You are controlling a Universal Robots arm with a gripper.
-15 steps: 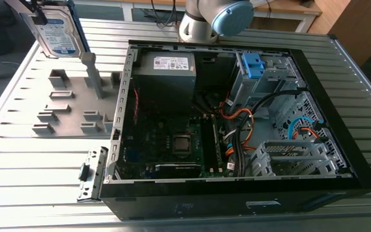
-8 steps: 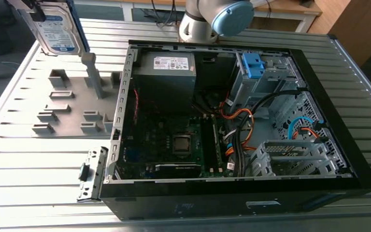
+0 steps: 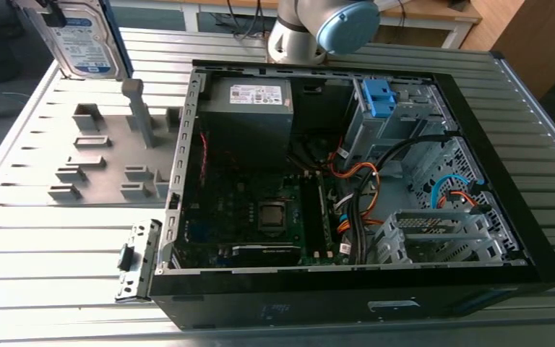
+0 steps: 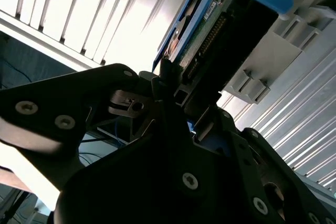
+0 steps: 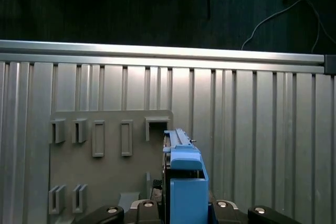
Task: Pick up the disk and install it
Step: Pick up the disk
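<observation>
Grey, my arm (image 3: 302,32) rises from the desk's far edge, with the end effector (image 4: 176,82) lifted over the far corner at the exterior view's left. The ribbed metal desk (image 3: 46,253) carries a slotted plate (image 3: 99,170) and an open computer case (image 3: 287,303). My fingers clamp the disk (image 3: 87,40), upright above the plate.

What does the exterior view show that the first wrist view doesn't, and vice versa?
Exterior view adds: the open computer case with board, cables and blue clip, plus the arm. First wrist view adds: the disk's thin edge, and a white cable on the dark floor. Both: the upright disk, the grey slotted plate, the slatted table.
</observation>
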